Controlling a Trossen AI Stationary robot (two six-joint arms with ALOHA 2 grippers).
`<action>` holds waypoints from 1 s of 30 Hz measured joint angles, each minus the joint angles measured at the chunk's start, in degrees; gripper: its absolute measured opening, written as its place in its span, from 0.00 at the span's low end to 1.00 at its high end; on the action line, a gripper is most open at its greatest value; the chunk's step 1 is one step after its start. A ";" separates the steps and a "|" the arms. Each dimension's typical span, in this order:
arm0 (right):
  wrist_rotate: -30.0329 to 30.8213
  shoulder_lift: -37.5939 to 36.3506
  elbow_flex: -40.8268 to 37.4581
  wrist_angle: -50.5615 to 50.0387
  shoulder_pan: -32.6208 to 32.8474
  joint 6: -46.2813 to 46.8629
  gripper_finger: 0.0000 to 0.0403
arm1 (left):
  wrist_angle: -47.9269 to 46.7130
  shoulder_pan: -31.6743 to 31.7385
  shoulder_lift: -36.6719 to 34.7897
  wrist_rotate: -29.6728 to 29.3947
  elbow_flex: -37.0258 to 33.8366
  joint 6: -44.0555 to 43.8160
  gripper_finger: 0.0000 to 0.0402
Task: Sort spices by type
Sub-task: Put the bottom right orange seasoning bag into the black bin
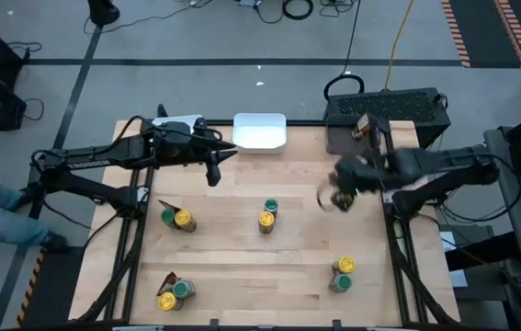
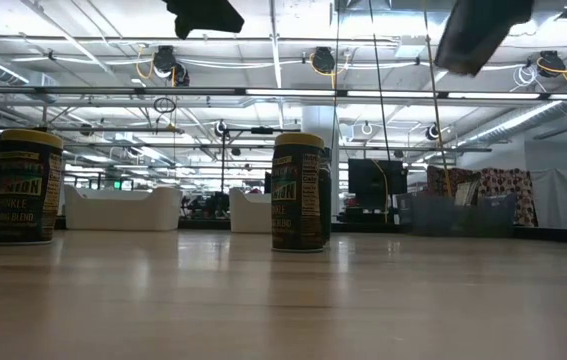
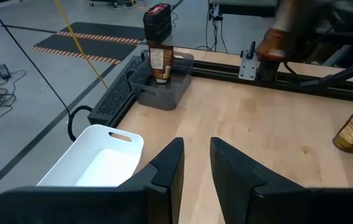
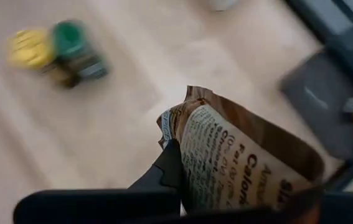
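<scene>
While the right gripper hangs over the table's right side, clenched on a brown packet, we see the left gripper poised near the white tray at the back edge, jaws slightly apart w/ nothing between them. We count the other spices in small groups on the wood: a yellow-lid jar w/ a green-lid jar at left, a pair at center, a cluster at front left & another at front right.
</scene>
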 joint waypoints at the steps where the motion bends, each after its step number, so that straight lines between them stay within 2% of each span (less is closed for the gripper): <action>1: -0.38 0.02 0.00 0.18 -3.77 -1.49 0.08 | 0.00 0.00 0.00 0.00 0.00 -0.01 0.21; 10: -4.79 1.97 0.02 8.84 -33.92 -13.43 0.08 | -0.04 -0.02 0.00 0.00 0.00 -0.21 0.21; 15: -9.31 7.24 0.07 12.26 -45.79 -16.77 0.08 | -0.09 -0.02 0.00 0.64 0.00 -0.43 0.21; 21: -11.27 16.37 0.04 12.01 -54.13 -18.66 0.09 | -0.26 -0.02 0.00 1.31 0.00 -0.47 0.21; 30: -13.04 27.02 0.04 15.23 -59.70 -19.97 0.09 | -0.26 -0.02 0.00 1.40 0.00 -0.55 0.21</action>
